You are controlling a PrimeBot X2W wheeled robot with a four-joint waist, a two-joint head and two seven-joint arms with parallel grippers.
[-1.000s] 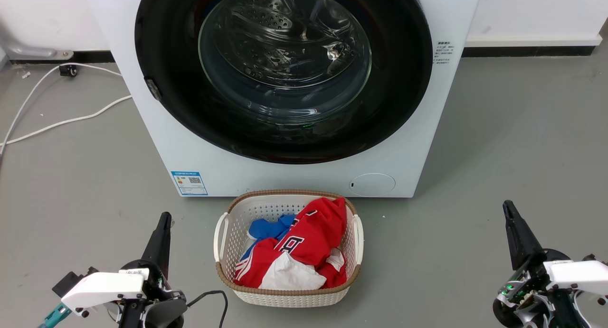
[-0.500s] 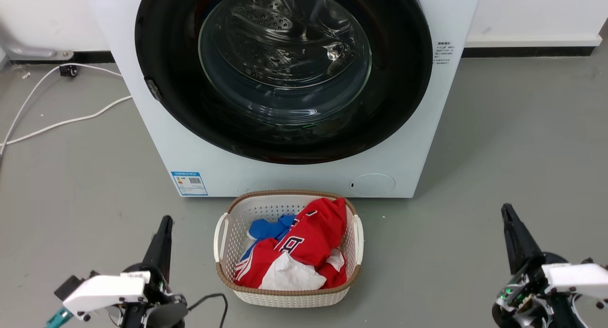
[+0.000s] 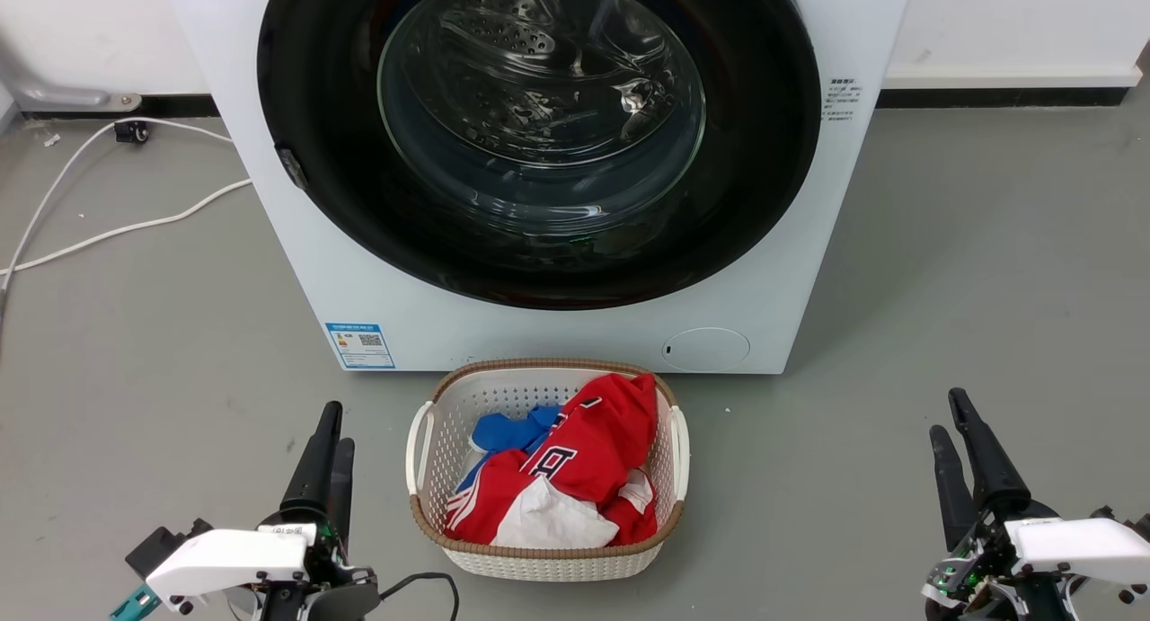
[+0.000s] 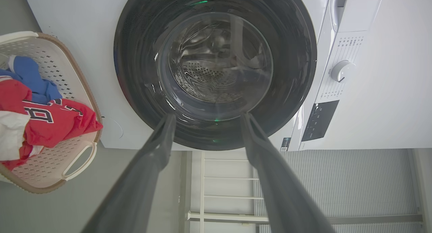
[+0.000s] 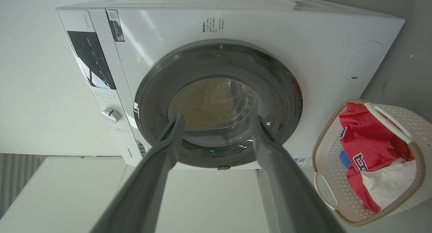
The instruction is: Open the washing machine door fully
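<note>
The white washing machine point(image 3: 575, 333) stands straight ahead. Its washing machine door point(image 3: 539, 243), a wide black disc with a bulging glass window, lies flat against the front, shut. A small metal piece point(image 3: 289, 167) sits on the door's left rim. My left gripper point(image 3: 334, 430) is low at the lower left, open and holding nothing, well short of the machine. My right gripper point(image 3: 945, 416) is at the lower right, also open with nothing in it. In both wrist views the door point(image 4: 216, 67) point(image 5: 217, 105) shows beyond the parted fingers point(image 4: 162, 142) point(image 5: 168, 142).
A white laundry basket point(image 3: 548, 563) with red, blue and white clothes sits on the floor right before the machine, between my grippers. White cables point(image 3: 108, 235) run over the grey floor at the left. A round filter cap point(image 3: 706, 349) and a blue label point(image 3: 359, 345) mark the machine's lower front.
Each gripper now shows two separate fingers where one showed before. Both have sunk slightly lower in the head view; the left has shifted a little right. The door has not moved.
</note>
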